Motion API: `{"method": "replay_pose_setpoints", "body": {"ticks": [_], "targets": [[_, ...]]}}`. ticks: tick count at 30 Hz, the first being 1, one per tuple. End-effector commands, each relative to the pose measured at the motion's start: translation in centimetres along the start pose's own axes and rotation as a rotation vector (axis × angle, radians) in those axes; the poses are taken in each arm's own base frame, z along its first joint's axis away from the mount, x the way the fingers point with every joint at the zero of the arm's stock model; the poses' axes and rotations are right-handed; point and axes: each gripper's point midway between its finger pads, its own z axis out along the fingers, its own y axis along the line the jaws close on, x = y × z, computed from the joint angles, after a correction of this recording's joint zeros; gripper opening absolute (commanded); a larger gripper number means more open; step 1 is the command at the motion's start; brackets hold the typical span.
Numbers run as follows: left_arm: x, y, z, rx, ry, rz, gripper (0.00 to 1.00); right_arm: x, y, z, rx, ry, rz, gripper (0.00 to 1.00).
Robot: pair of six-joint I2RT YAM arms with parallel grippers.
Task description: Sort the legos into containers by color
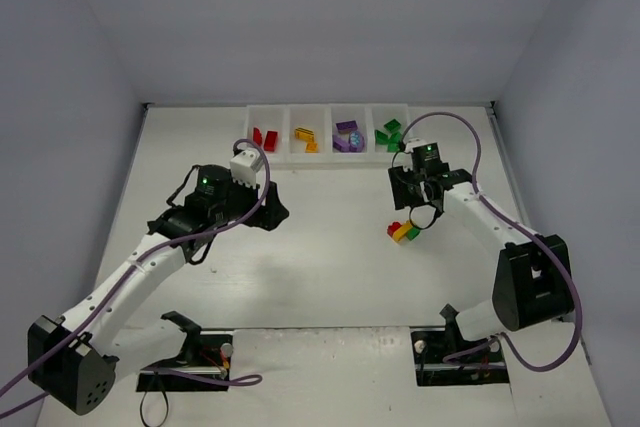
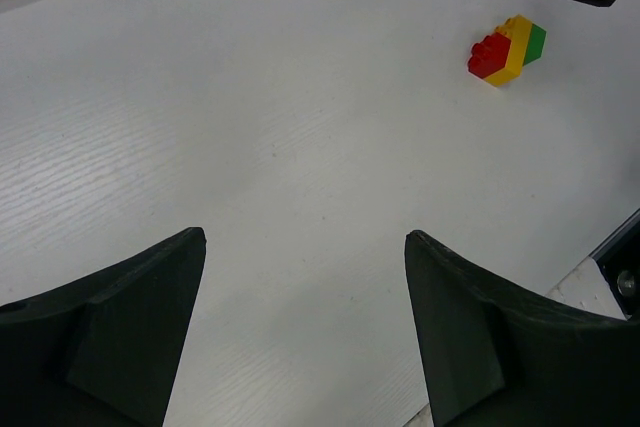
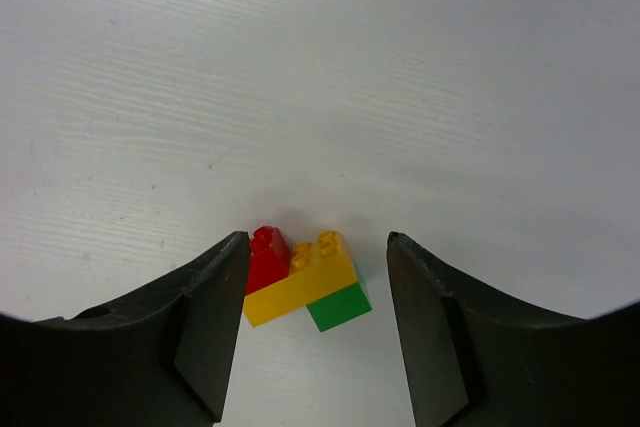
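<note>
The row of four containers [image 1: 328,133] stands along the far edge of the table [image 1: 330,277], at twelve o'clock from its middle. Loose legos [image 1: 348,137] lie inside every bin. On the bare tabletop, at about three o'clock from the middle, rests a clump of three joined bricks [image 3: 305,287], well in front of the fourth bin. The right gripper [image 3: 316,247] hangs directly over it, one finger on either side. The left gripper [image 2: 305,237] hovers just left of the middle, well apart from the clump, which lies at its two o'clock.
</note>
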Motion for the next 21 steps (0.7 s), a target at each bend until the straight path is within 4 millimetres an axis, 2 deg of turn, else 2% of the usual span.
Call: {"method": "replay_pose_setpoints", "body": {"ticks": [1,6,11,16,21], "targets": [[-3.6,-1.8,-0.8,0.062,-0.103,0.026,0.74,-1.8,-0.4,-1.8,0.008,-0.048,0.008,0.53],[-3.1,-1.8,-1.2,0.063,-0.101,0.026,0.74,0.7,0.4,-1.5,-0.074,0.07,-0.107,0.55],[-2.6,-1.7,-1.3,0.062,-0.098,0.027,0.74,1.3,2.6,-2.0,-0.21,0.067,-0.164,0.59],[-2.2,-1.5,-1.0,0.06,-0.085,0.021,0.74,1.2,3.0,-1.2,-0.194,0.086,-0.205,0.6],[-2.2,-1.5,-0.9,0.06,-0.082,0.02,0.74,1.2,3.6,0.5,-0.179,0.132,-0.252,0.6]]}}
